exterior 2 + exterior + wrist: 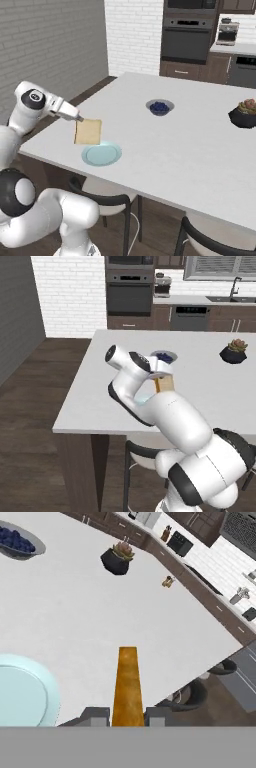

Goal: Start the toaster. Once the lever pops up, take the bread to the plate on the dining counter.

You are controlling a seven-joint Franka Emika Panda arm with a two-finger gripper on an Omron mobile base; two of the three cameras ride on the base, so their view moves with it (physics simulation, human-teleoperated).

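Over the dining counter [190, 130] near its front edge, gripper [79, 119] clamps the bread [88, 132] upright, just above and beside the plate [101, 153]; shift it over plate centre, tilt flat, lower, then let go

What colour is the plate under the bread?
The plate is pale blue-white, plain with no pattern. The right base view shows it best.

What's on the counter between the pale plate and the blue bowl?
Nothing: bare white counter separates the plate from the bowl, clearest in the right base view.
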